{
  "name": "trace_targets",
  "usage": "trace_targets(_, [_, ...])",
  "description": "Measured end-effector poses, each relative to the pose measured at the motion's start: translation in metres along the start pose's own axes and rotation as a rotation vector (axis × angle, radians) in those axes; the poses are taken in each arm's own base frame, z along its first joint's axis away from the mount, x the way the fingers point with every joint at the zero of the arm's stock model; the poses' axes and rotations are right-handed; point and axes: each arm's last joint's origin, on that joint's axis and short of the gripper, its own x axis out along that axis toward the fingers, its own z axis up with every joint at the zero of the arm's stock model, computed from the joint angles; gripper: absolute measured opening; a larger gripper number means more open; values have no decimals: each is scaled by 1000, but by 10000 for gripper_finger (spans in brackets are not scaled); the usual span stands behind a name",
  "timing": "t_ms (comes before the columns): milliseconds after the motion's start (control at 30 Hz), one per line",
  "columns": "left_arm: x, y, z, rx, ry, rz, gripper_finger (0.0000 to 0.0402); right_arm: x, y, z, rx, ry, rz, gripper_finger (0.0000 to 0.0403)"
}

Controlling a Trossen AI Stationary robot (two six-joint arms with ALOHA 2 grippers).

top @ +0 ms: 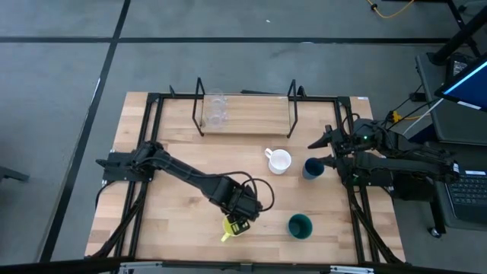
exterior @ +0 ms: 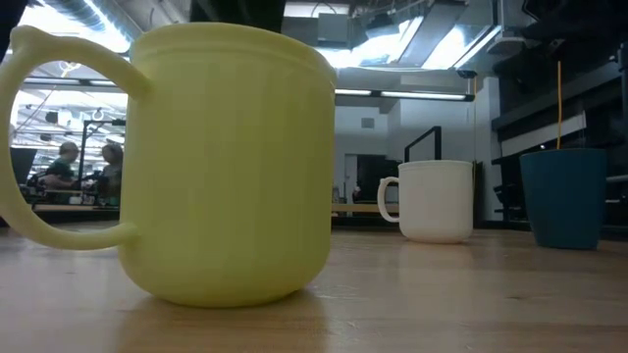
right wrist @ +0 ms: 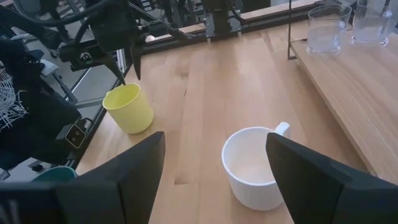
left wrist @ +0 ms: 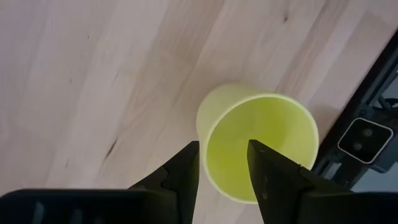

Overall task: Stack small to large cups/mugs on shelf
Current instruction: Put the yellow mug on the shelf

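Left tool [left wrist: 222,167] open above plain yellow mug [left wrist: 258,146]; no legible writing

Even overhead light falls on the bench [top: 183,205], leaving only faint, soft shadows beside the white mug [top: 279,161]. At table height, the yellow mug [exterior: 231,162] looms very close to the lens and looks soft, its side evenly lit, with a dim shadow under its base. Behind the yellow mug, ceiling strip lights and bright panels glare, blowing out to white, while the room beyond lies dim and hazy. In the left wrist view the wood grain reads slightly blurred.
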Motion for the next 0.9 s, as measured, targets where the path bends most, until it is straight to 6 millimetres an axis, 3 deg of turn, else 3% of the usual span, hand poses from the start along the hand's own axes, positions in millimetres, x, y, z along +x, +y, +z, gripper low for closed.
trace_targets(133, [2,-1,-1,3,1,0,130,0,0,-2,6,20,-3,282])
trace_targets(700, [64,13,-12,7,43,0,130,0,0,-2,5,19,-2,282])
trace_targets(900, [74,15,-13,-3,28,-7,130,0,0,-2,5,19,-2,282])
